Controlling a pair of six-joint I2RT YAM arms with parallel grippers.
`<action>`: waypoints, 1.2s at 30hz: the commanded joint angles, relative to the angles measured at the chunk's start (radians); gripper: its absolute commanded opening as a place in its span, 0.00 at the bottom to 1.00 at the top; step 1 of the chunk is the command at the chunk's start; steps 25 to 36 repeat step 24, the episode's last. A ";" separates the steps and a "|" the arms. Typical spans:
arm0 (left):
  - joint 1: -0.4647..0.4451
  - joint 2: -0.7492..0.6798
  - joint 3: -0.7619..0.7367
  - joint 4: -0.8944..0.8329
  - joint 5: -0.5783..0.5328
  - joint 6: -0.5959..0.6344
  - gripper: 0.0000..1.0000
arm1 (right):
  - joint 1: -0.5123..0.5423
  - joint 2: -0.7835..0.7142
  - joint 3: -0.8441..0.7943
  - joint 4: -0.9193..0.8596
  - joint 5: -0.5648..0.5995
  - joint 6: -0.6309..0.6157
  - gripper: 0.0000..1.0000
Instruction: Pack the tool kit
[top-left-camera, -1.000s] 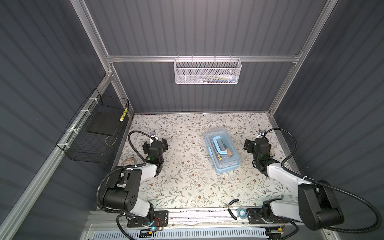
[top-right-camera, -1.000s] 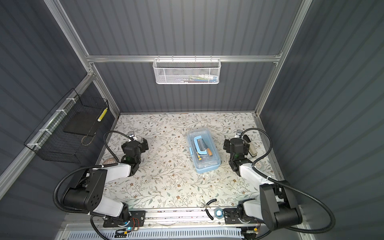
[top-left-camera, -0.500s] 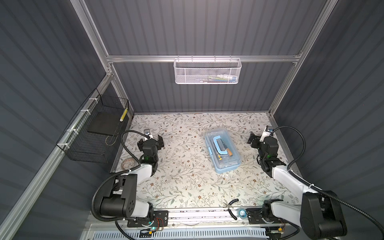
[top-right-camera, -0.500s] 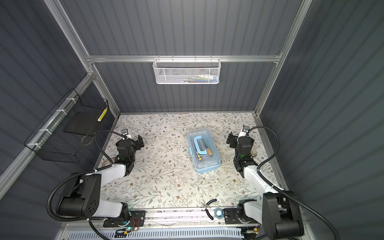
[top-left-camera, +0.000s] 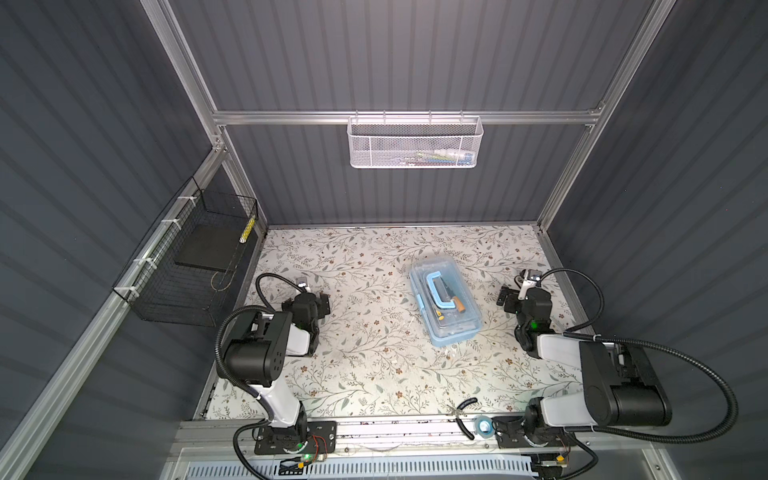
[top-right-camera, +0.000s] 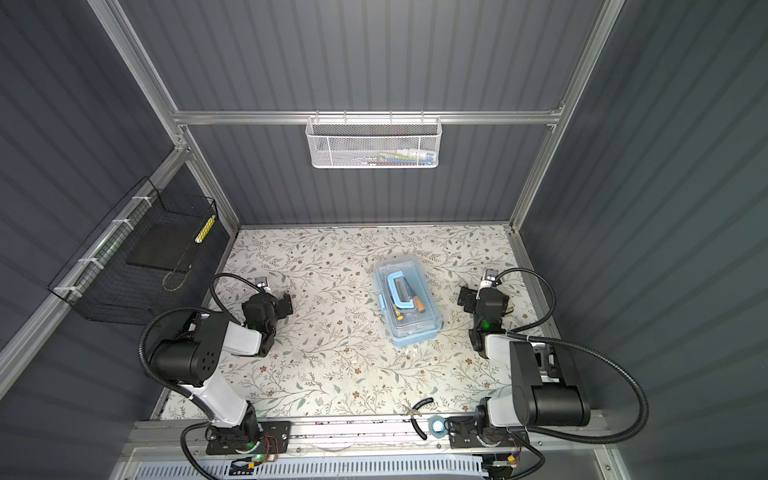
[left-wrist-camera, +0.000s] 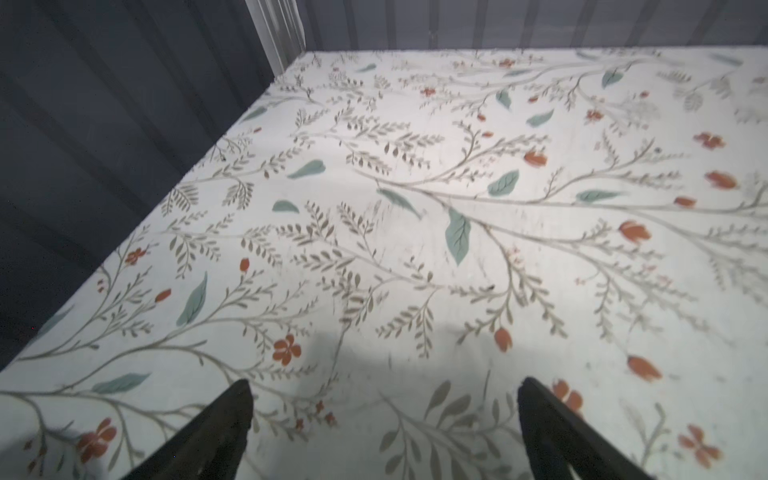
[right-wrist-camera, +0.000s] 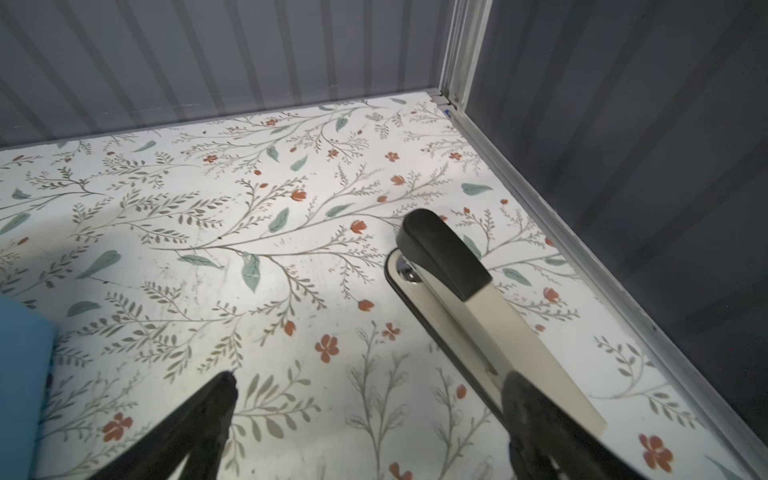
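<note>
**Tool kit** (top-left-camera: 445, 303): a light-blue box, its clear lid down and its blue handle (top-left-camera: 433, 291) folded flat. In both top views it lies slightly right of centre on the floral tabletop (top-left-camera: 365, 365). The left fingers (left-wrist-camera: 224, 428) are spread wide and empty over bare tabletop, well to its left. The right fingers (right-wrist-camera: 208, 415) are likewise spread and empty near its right side, beside a black-and-cream stapler-like object (right-wrist-camera: 449, 282).

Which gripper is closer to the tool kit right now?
The right gripper: it sits open just beside the tool kit, whose blue corner shows in its wrist view. The left gripper, also open, is clearly farther away.
</note>
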 joint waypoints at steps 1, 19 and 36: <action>0.003 -0.006 0.017 0.021 0.015 0.019 1.00 | -0.015 -0.006 -0.009 0.088 -0.072 0.016 0.99; 0.002 -0.006 0.014 0.029 0.016 0.024 1.00 | 0.000 0.024 0.005 0.117 -0.094 -0.013 0.99; 0.002 -0.006 0.014 0.029 0.016 0.025 1.00 | -0.005 0.014 -0.014 0.138 -0.104 -0.015 0.99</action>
